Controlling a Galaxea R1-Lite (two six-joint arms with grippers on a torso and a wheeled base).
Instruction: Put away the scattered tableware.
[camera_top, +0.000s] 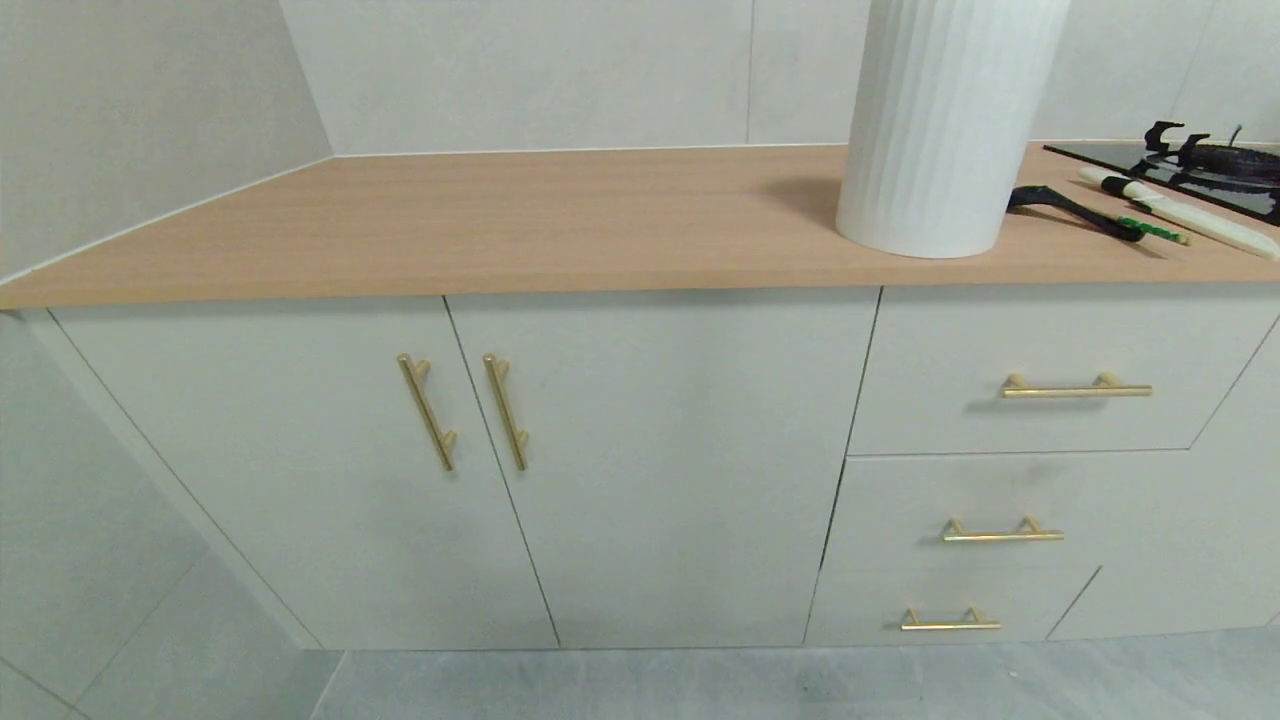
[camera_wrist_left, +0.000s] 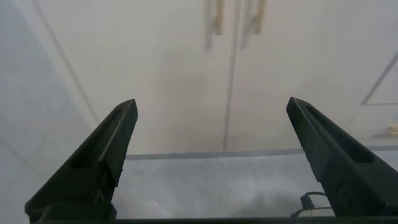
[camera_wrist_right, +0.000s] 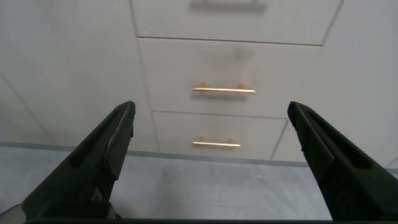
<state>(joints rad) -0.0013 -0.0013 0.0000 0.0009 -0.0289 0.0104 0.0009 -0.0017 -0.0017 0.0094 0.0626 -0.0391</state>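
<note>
1. Tableware (camera_top: 1150, 200) lies at the far right of the counter (camera_top: 500, 220), in a loose cluster between a ribbed white container (camera_top: 935, 130) and the hob (camera_top: 1215, 165).
2. It is made up of a black utensil (camera_top: 1045, 197) just beside the container's base, a green-banded stick (camera_top: 1160, 232) touching or nearly touching that utensil's handle end, and a long cream-white piece (camera_top: 1190, 216) lying close to the edge of the hob.
3. All three look slim, stiff and light. None should sag or weigh on a grip, though they lie flat on the wood with little room to get under them.
4. The narrow, smooth shafts will probably roll or slide if nudged sideways. I would pinch each across its width near the middle of its length so that it stays level when lifted.
5. The black utensil's broader head sits closest to the container, so its handle is the freer part to take.
6. The left hand (camera_wrist_left: 211, 104) is spread wide and carries nothing. It faces the cabinet doors (camera_wrist_left: 186, 68) low down.
7. The right hand (camera_wrist_right: 211, 107) is likewise wide apart and unloaded. It is pointed at the drawers (camera_wrist_right: 224, 62), well below counter height.
</note>
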